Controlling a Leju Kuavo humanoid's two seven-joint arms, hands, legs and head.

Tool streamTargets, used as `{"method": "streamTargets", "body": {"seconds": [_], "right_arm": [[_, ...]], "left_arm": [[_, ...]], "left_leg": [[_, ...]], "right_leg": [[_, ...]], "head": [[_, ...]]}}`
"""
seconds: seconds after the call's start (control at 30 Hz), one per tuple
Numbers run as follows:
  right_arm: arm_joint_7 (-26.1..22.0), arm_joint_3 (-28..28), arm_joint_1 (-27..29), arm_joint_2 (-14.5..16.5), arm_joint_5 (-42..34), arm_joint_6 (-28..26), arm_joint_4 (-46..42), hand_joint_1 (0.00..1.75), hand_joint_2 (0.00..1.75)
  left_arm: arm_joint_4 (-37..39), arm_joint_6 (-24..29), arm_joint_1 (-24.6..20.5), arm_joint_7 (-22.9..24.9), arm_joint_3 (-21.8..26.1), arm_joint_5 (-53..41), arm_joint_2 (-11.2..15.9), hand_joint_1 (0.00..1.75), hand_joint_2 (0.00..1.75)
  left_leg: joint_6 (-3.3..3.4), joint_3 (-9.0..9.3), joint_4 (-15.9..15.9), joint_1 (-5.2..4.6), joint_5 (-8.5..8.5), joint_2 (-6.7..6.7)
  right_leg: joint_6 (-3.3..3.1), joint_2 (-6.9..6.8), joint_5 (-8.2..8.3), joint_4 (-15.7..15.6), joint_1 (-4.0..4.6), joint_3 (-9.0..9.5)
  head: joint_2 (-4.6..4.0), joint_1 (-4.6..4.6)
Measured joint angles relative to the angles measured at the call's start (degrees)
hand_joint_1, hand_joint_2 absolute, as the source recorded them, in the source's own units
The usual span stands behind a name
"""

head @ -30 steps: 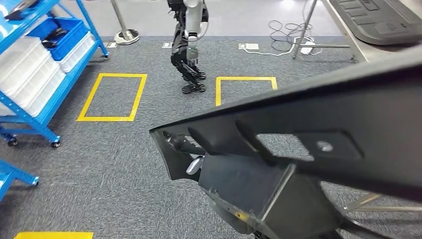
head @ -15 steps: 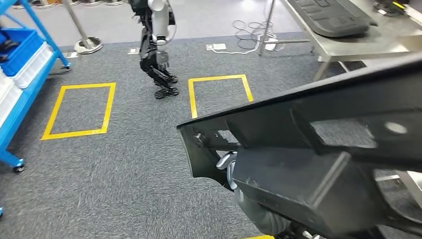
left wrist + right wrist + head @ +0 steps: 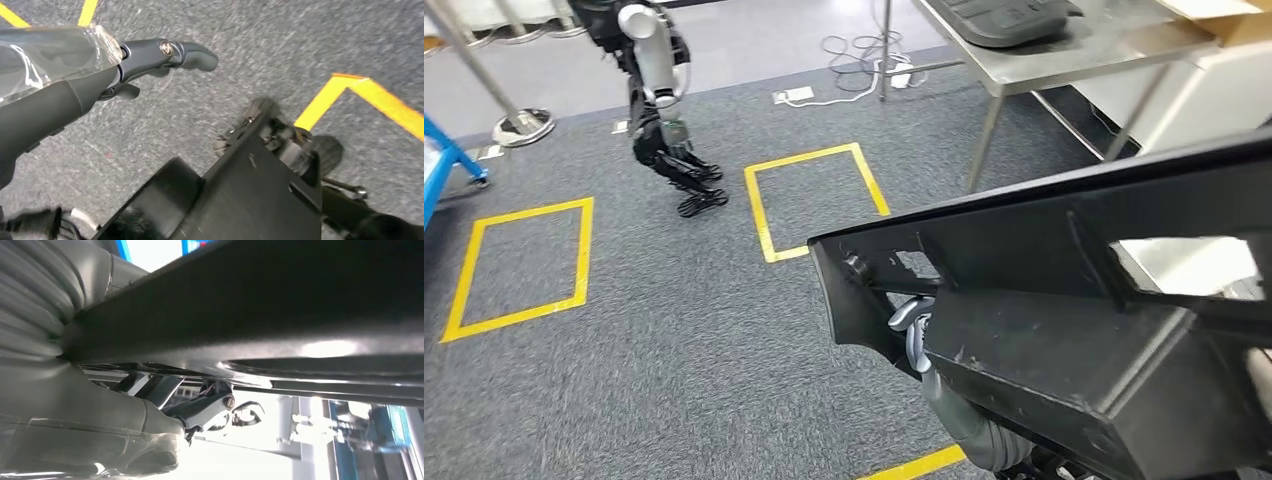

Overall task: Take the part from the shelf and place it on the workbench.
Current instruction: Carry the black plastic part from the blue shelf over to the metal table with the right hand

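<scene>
Fingers of the right hand (image 3: 150, 410) lie under the long black part (image 3: 1064, 300), pressed up against its underside in the right wrist view, so this hand holds the part from below, bearing its weight like a bracket; how far the fingers wrap round the far edge cannot be told. Fingers of the left hand (image 3: 165, 55) reach out over grey carpet (image 3: 674, 350), close together and only slightly curled, with nothing between them; a dark panel (image 3: 250, 200) lies near them but apart, and whether it is the carried part or the robot's own body cannot be told. In the head view a curved silver-grey piece (image 3: 909, 320), the right hand, shows at the part's near end, tucked under it. Part: carried off the shelf, held slanting across the robot's front, above the fingers, clear of the floor. Workbench (image 3: 1064, 55): steel table, well beyond the fingers and ahead of the part, already bearing a similar dark piece (image 3: 1004, 18). Yellow floor squares (image 3: 814, 200) lie between fingers and bench. Another robot (image 3: 659, 110) stands far off. Judged stage: transport, with placing not yet begun.
</scene>
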Motion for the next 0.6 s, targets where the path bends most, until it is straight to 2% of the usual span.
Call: {"method": "streamTargets", "body": {"seconds": [0.03,0.07,0.1,0.13,0.17,0.2,0.27,0.3,0.33,0.37,0.4,0.47,0.53,0.57,0.6], "right_arm": [[0.0,-0.1,0.0,0.0,0.0,0.0,-0.1,1.75,1.75],[0.1,-0.2,0.0,0.0,0.0,0.0,-0.1,1.75,1.75],[0.1,-0.3,0.0,0.0,0.0,0.0,-0.1,1.75,1.75],[0.2,-0.4,0.0,-0.1,-0.1,0.0,-0.1,1.75,1.75],[0.4,-0.5,0.0,-0.1,-0.2,0.0,-0.1,1.75,1.75],[0.6,-0.5,0.0,-0.2,-0.4,0.0,-0.1,1.75,1.75],[1.2,-0.6,0.0,-0.3,-0.7,0.0,-0.3,1.75,1.75],[1.7,-0.7,0.0,-0.5,-0.7,0.0,-0.3,1.75,1.75],[2.2,-0.8,0.1,-0.7,-0.8,-0.2,-0.5,1.75,1.75],[2.8,-1.0,0.3,-0.9,-0.8,-0.4,-0.6,1.75,1.75],[3.4,-1.2,0.5,-1.3,-0.7,-0.7,-0.8,1.75,1.75],[4.6,-1.7,0.8,-2.1,-0.6,-1.4,-1.3,1.75,1.75],[5.3,-2.1,1.0,-2.7,-0.6,-2.1,-1.5,1.75,1.75],[5.6,-2.2,1.2,-3.0,-0.5,-2.5,-1.5,1.75,1.75],[5.9,-2.3,1.4,-3.2,-0.4,-2.9,-1.6,1.75,1.75]], "left_arm": [[0.0,0.2,-0.1,-0.1,0.0,0.1,0.0,0.00,1.75],[0.0,0.3,-0.3,-0.2,0.0,0.2,-0.1,0.00,1.75],[0.0,0.4,-0.5,-0.3,0.0,0.2,-0.1,0.00,1.75],[0.0,0.4,-0.6,-0.3,0.0,0.3,-0.2,0.00,1.75],[0.0,0.5,-0.6,-0.4,0.0,0.3,-0.2,0.00,1.75],[0.0,0.5,-0.6,-0.4,0.0,0.3,-0.3,0.00,1.75],[0.0,0.7,-0.3,-0.6,0.0,0.3,-0.4,0.00,1.75],[0.0,0.8,-0.2,-0.7,0.0,0.3,-0.4,0.00,1.75],[0.0,1.0,-0.2,-0.8,0.0,0.3,-0.5,0.00,1.75],[0.0,1.2,-0.1,-1.0,0.0,0.3,-0.5,0.00,1.75],[0.0,1.3,-0.1,-1.2,0.0,0.4,-0.6,0.00,1.75],[0.0,1.6,0.1,-1.7,0.0,0.6,-0.8,0.00,1.75],[0.0,1.7,0.4,-1.8,0.0,0.8,-1.0,0.00,1.75],[0.0,1.6,0.6,-1.6,0.0,0.9,-1.0,0.00,1.75],[0.0,1.5,0.6,-1.2,0.0,0.9,-1.0,0.00,1.75]], "left_leg": [[0.01,-2.01,4.3,-0.05,-2.01,-1.08],[0.07,-3.91,8.2,-0.10,-3.48,-1.59],[0.17,-5.12,10.7,-0.18,-3.98,-1.85],[0.37,-5.34,10.9,-0.24,-3.34,-2.01],[0.68,-4.43,8.7,-0.30,-1.62,-2.25],[1.06,-2.74,4.7,-0.39,0.72,-2.93],[1.92,0.37,-3.0,-0.59,4.14,-5.55],[2.28,1.09,-5.1,-0.72,4.75,-6.52],[2.56,1.26,-5.8,-0.85,4.75,-6.93],[2.72,1.29,-6.1,-0.90,4.87,-6.50],[2.88,1.38,-6.4,-0.85,5.11,-5.95],[3.20,1.70,-7.1,-0.66,5.69,-4.71],[3.54,1.87,-7.3,-0.75,5.83,-3.18],[3.66,1.84,-7.3,-0.86,5.79,-2.34],[3.71,1.82,-7.3,-0.94,5.73,-1.54]], "right_leg": [[-0.19,0.54,0.05,0.0,0.07,-0.08],[-0.33,1.15,0.09,0.0,0.18,-0.14],[-0.40,1.89,0.12,0.0,0.30,-0.15],[-0.42,2.67,0.14,0.0,0.41,-0.12],[-0.42,3.53,0.16,0.0,0.48,-0.03],[-0.39,4.39,0.19,0.0,0.50,0.07],[-0.09,5.83,0.33,0.1,0.52,0.03],[0.22,6.41,0.44,0.1,0.44,-0.13],[0.62,6.96,0.60,0.0,0.32,-0.35],[1.03,7.57,0.77,-0.1,0.24,-0.59],[1.33,7.51,0.79,-0.1,0.18,-0.75],[1.80,5.09,-0.80,2.2,0.35,-1.93],[2.35,2.03,-4.55,9.0,0.34,-5.12],[2.66,1.50,-6.21,13.0,0.26,-7.02],[2.89,1.28,-7.05,15.8,0.17,-8.34]], "head": [[0.00,-0.03],[0.00,-0.04],[0.00,-0.05],[0.00,-0.04],[0.00,-0.04],[0.00,-0.04],[0.00,-0.03],[0.00,-0.03],[0.00,-0.03],[0.00,-0.03],[0.00,-0.03],[0.00,0.11],[0.00,0.24],[0.00,0.23],[0.00,0.24]]}}
